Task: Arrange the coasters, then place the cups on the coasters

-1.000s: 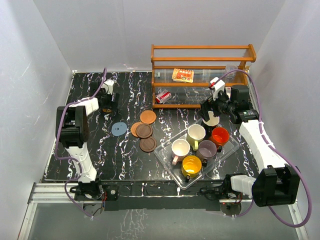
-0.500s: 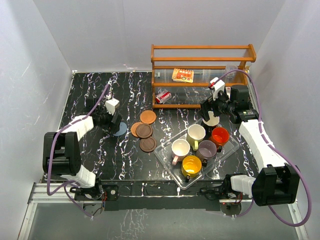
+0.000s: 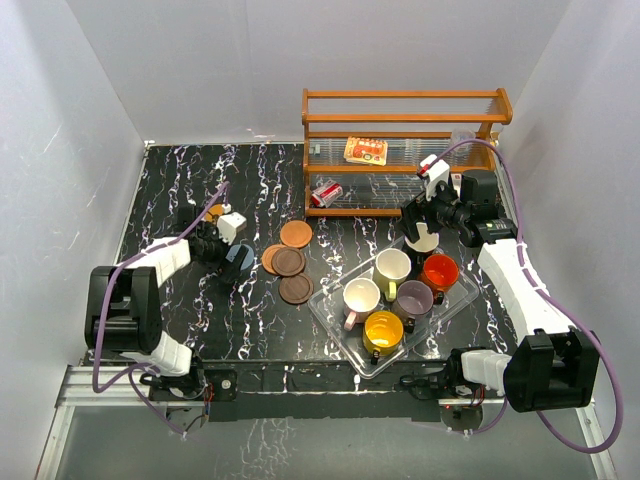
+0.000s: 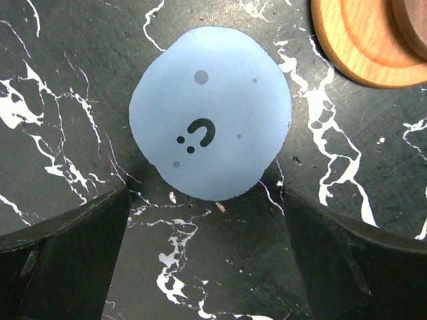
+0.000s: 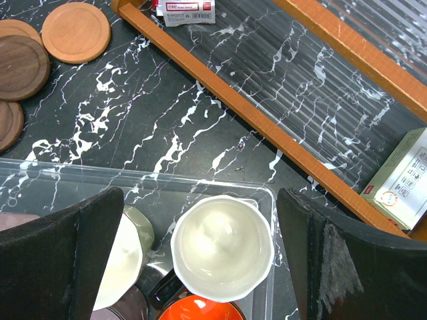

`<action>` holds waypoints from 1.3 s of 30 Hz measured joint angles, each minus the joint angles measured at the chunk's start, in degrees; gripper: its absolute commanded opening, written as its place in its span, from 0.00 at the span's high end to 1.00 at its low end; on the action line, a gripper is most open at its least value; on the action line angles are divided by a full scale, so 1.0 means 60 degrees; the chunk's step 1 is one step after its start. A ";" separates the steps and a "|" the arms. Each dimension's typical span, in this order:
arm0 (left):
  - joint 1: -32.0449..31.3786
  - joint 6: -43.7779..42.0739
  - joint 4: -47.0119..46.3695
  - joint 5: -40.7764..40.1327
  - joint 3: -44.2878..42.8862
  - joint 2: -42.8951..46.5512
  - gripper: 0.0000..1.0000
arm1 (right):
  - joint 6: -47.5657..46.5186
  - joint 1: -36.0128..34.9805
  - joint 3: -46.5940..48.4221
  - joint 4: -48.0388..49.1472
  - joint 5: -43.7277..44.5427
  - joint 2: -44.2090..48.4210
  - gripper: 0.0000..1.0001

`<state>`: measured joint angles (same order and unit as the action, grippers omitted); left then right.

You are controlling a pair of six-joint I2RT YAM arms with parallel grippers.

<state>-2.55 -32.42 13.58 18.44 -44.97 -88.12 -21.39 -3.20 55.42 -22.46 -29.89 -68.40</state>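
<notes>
Left gripper (image 4: 210, 257), jaws wide, hangs over the blue-grey coaster (image 4: 210, 113): a pale, slightly uneven disc with a dark hooked mark and dots. Right gripper (image 5: 200, 259) gapes above a white-lined cup (image 5: 223, 241).

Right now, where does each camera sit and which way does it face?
Top: above and behind, looking down on the table; both arms show.
Left wrist: down at the blue coaster; open left fingers show.
Right wrist: down at the white-lined cup; open right fingers show.
Top and right wrist share the lone orange coaster.
</notes>
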 measured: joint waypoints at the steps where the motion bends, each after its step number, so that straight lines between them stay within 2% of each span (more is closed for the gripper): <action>1: -0.0058 0.0000 -0.0040 -0.0073 -0.0095 -0.0113 0.12 | -0.0004 0.0000 0.0000 0.0000 -0.0004 0.0000 0.01; 7: -0.0244 0.0280 -0.0317 -0.0138 -0.0780 -0.0852 0.25 | -0.0036 0.0000 0.0000 0.0000 -0.0004 0.0000 0.02; 12: -0.0291 0.0659 -0.0601 -0.0069 -0.1960 -0.1978 0.35 | -0.0076 0.0000 0.0000 0.0000 0.0000 0.0000 0.02; 19: -0.0441 0.0976 -0.0776 0.0106 -0.3763 -0.3512 0.40 | -0.0127 0.0000 -0.0004 0.0000 0.0029 0.0000 0.02; 23: -0.0557 0.1286 -0.0798 0.0000 -0.4481 -0.4044 0.34 | -0.0131 0.0000 -0.0007 0.0000 0.0029 0.0000 0.02; 29: -0.0601 0.1563 -0.0772 -0.0025 -0.4331 -0.3850 0.20 | -0.0135 0.0000 -0.0007 0.0004 0.0025 0.0000 0.02; 39: 0.0233 0.2018 -0.0681 -0.0015 -0.3133 -0.1869 0.20 | -0.0135 0.0000 -0.0007 0.0000 0.0022 0.0000 0.01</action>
<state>-1.15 -20.32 9.50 18.35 -63.77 -99.33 -22.20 -3.20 55.37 -22.46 -29.76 -68.40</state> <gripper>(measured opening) 0.814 0.983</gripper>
